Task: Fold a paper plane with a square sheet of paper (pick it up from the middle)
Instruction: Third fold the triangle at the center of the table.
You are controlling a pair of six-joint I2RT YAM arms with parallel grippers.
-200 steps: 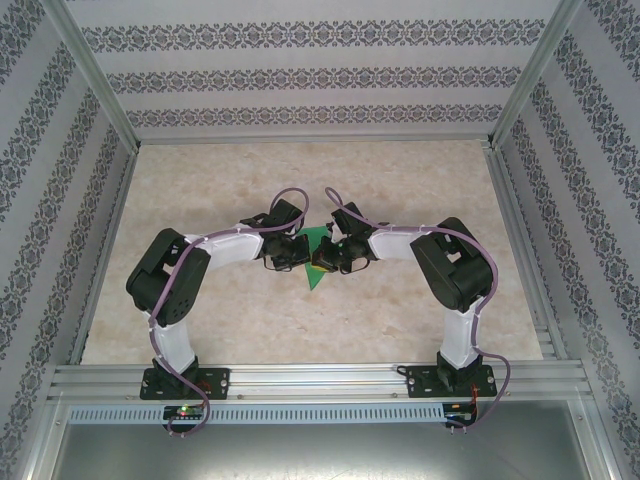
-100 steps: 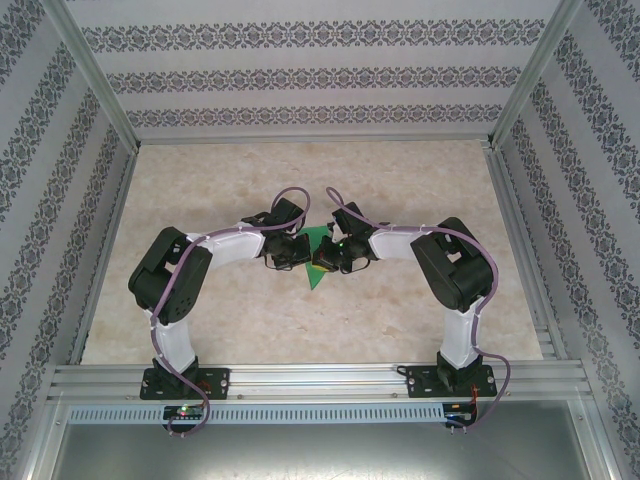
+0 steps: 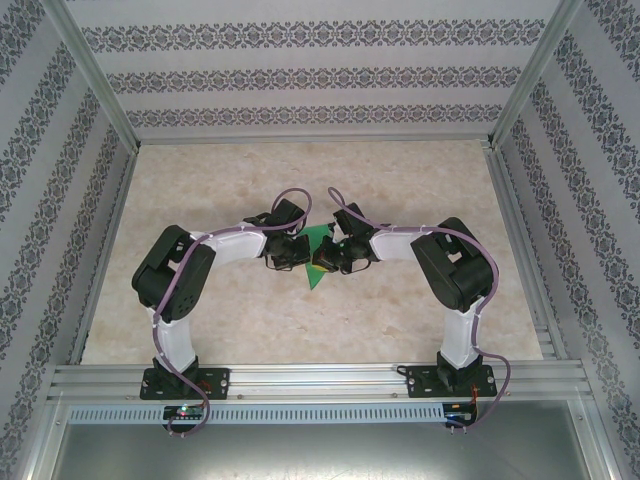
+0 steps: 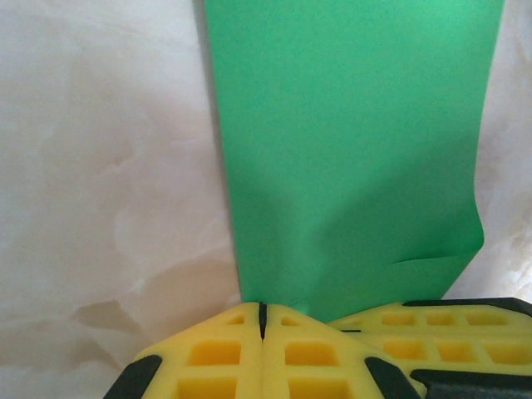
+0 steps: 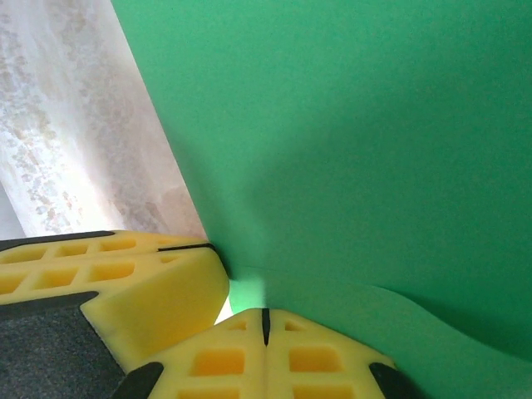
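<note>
The green sheet of paper (image 3: 318,262) is held above the table between both grippers and looks folded, with a point towards the arm bases. My left gripper (image 3: 298,254) is shut on its left side, and in the left wrist view the paper (image 4: 349,141) rises straight out of the closed yellow fingertips (image 4: 224,349). My right gripper (image 3: 328,258) is shut on the paper's right side. From the right wrist the paper (image 5: 357,141) spreads over the closed fingertips (image 5: 316,357), its near edge curling. The two grippers almost touch each other.
The marbled tabletop (image 3: 300,180) lies open all round the grippers, fenced by aluminium rails (image 3: 110,230) and patterned walls. The right gripper's yellow fingers (image 4: 440,328) sit at the lower right of the left wrist view; the left gripper's fingers (image 5: 116,278) sit at the right wrist view's lower left.
The left arm's elbow has drifted slightly right and up. Both grippers and the paper stay almost where they were.
</note>
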